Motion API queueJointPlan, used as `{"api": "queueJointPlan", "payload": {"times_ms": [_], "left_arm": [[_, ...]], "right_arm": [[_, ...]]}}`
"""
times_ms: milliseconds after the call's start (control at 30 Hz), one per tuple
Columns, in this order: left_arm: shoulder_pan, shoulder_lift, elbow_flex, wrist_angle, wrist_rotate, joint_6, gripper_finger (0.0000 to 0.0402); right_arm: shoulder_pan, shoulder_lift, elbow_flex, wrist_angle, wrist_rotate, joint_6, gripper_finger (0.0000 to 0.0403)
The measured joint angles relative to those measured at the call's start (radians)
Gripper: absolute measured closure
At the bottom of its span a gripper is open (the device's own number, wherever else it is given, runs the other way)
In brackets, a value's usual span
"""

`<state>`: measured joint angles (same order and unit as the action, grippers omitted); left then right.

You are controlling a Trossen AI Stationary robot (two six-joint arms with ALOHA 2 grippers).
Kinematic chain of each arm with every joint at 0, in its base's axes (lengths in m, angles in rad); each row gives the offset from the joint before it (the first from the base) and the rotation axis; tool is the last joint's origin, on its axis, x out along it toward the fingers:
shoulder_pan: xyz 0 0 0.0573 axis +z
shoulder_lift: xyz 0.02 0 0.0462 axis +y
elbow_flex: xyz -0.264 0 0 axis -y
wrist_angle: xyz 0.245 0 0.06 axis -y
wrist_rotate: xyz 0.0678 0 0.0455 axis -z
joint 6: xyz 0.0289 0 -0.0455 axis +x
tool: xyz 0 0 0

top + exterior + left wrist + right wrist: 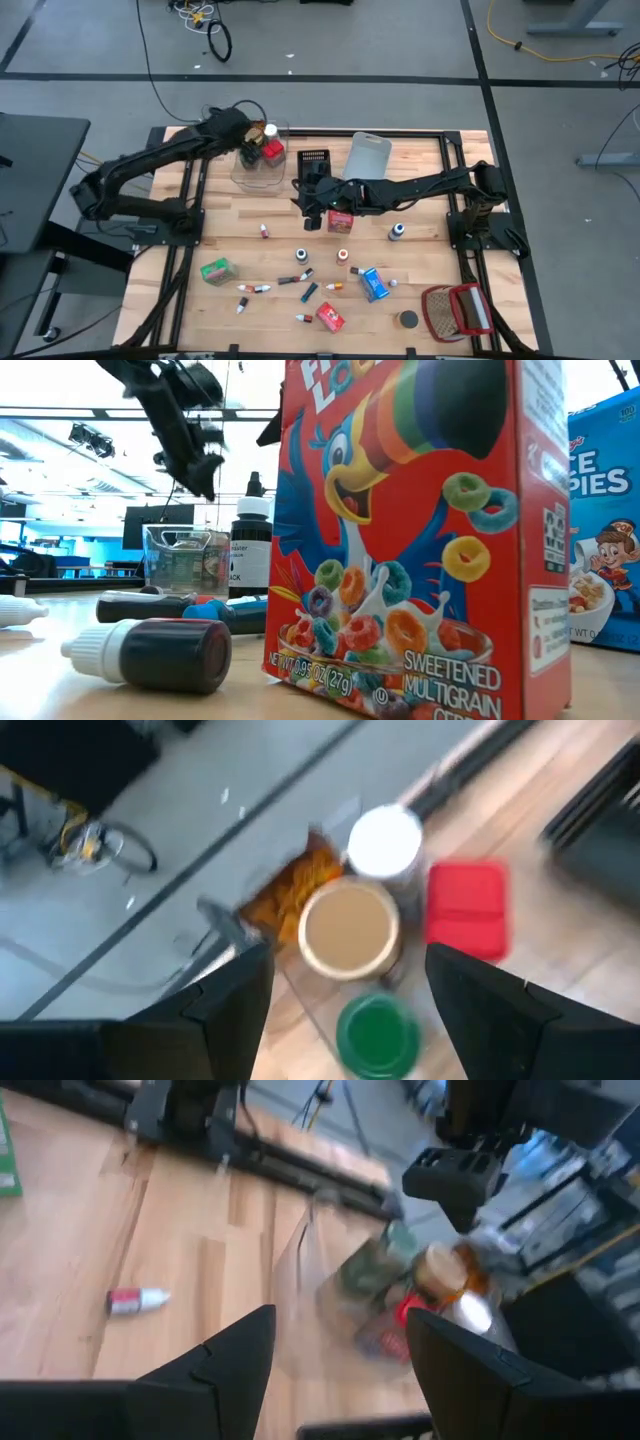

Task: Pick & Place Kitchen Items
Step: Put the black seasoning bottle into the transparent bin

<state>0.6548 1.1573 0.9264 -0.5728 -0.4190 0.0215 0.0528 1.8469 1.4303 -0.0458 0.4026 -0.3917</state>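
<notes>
A clear bin (258, 168) at the far left holds a tan-lidded jar (348, 925), a white-lidded one (385, 840), a red box (465, 905) and a green-lidded one (375, 1030). My left gripper (254, 136) hangs open and empty above them, and shows in its wrist view (348, 960). My right gripper (308, 205) is open and empty over the table's middle (340, 1320), facing the bin (310, 1280), beside a red box (340, 222). Other items lie on the tabletop: a green box (214, 270), a blue box (373, 284), a red cereal box (400, 530) and small tubes (264, 231).
A black bin (313, 160) and a grey-blue cutting board are at the far middle. A red-and-white wire basket (455, 310) lies at the near right, a dark can (407, 319) beside it. A small bottle (398, 232) stands right of the middle.
</notes>
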Motion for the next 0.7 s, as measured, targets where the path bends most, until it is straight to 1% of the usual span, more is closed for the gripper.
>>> {"api": "queueJointPlan", "payload": {"times_ms": [67, 100, 200, 300, 433, 500, 600, 700], "left_arm": [[-0.02, -0.068, 0.0, 0.008, 0.024, -0.015, 0.0132], [-0.029, -0.102, 0.0, 0.01, 0.047, -0.015, 0.0133], [-0.062, -0.186, 0.0, 0.016, 0.127, -0.005, 0.0134], [-0.094, -0.254, -0.022, 0.047, 0.197, 0.02, 0.0132], [-0.13, -0.328, -0.103, 0.122, 0.262, 0.004, 0.0132], [-0.144, -0.357, -0.154, 0.179, 0.281, -0.002, 0.0134], [-0.155, -0.382, -0.219, 0.253, 0.305, -0.003, 0.0134], [-0.159, -0.39, -0.263, 0.294, 0.312, -0.003, 0.0134]], "right_arm": [[0.0, 0.0, 0.0, 0.056, 0.0, -0.033, 0.0168], [0.0, 0.0, 0.0, 0.085, 0.0, -0.02, 0.0168], [-0.001, 0.0, 0.0, 0.141, -0.018, 0.048, 0.0168], [-0.001, 0.0, 0.0, 0.144, -0.011, 0.154, 0.0168], [0.019, -0.023, -0.001, 0.033, -0.059, 0.254, 0.0168], [0.042, -0.059, -0.001, -0.023, -0.04, 0.295, 0.0168], [0.079, -0.129, -0.001, -0.108, 0.021, 0.351, 0.0168], [0.107, -0.192, 0.0, -0.239, 0.023, 0.426, 0.0168]]}}
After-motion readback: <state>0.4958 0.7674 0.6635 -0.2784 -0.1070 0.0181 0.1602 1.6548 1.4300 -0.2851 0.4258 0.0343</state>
